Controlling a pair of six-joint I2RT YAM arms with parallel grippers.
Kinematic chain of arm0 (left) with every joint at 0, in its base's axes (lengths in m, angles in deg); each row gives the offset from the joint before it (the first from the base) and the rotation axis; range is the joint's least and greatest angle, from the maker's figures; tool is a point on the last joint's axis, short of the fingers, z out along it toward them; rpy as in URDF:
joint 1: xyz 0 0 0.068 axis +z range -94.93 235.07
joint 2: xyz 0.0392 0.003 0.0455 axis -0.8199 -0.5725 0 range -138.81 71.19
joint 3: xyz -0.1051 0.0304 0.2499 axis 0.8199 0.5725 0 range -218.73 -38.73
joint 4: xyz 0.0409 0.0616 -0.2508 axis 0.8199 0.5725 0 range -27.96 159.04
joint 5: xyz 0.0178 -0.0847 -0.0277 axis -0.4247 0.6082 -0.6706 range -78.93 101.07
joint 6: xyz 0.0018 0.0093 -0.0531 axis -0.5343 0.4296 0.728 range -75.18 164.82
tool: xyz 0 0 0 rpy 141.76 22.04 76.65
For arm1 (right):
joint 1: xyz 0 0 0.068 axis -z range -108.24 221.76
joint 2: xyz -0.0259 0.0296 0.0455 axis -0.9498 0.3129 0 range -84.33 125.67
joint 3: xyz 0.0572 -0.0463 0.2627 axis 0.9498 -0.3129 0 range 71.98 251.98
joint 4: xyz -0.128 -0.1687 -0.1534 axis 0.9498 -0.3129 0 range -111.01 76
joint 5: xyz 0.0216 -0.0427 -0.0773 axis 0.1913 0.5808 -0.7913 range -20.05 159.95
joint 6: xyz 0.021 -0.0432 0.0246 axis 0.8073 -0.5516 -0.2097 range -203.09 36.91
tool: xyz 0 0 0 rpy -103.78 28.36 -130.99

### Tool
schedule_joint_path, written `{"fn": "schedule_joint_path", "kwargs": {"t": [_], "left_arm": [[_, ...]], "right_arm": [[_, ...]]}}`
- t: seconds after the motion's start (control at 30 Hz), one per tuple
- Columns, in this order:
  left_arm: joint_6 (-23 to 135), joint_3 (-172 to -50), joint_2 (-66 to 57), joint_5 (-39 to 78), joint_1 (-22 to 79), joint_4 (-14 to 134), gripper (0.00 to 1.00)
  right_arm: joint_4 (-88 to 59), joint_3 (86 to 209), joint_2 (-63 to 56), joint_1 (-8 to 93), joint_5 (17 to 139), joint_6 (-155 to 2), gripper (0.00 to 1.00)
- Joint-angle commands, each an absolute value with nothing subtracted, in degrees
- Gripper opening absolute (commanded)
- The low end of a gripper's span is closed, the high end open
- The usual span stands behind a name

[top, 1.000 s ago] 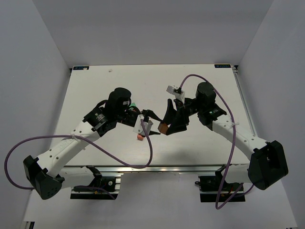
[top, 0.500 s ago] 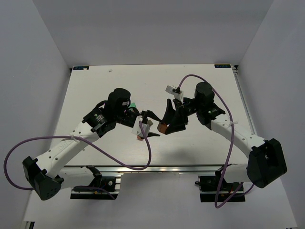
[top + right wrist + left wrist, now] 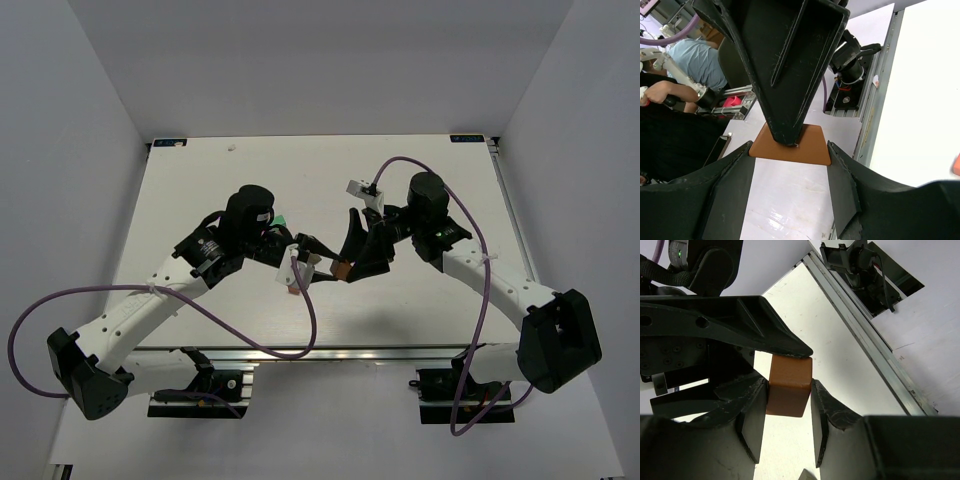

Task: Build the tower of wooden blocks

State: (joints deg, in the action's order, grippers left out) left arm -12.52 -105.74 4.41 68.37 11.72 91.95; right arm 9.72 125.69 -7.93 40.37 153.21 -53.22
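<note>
I see the orange cube [image 3: 341, 268] caught between both grippers over the middle of the table [image 3: 200, 180], the left gripper [image 3: 788, 407] reaching in from 9 o'clock and the right gripper [image 3: 789, 150] from 3 o'clock. Both are pinching it: in the left wrist view my left fingers press its two sides while a right finger sits on its 12 o'clock face, and the right wrist view shows the right fingers clamped on its flanks. The mint-green slab [image 3: 283, 221] shows at 10 o'clock of the cube, just beside the left wrist.
</note>
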Motion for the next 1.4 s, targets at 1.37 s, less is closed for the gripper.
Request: {"fn": "schedule_joint_path", "kwargs": {"t": [1.37], "left_arm": [[14.9,-127.4,-28.3,22.1,29.5,100.2,0.09]], "right_arm": [[-26.0,128.5,-15.9,49.4,86.1,-76.4,0.89]]}}
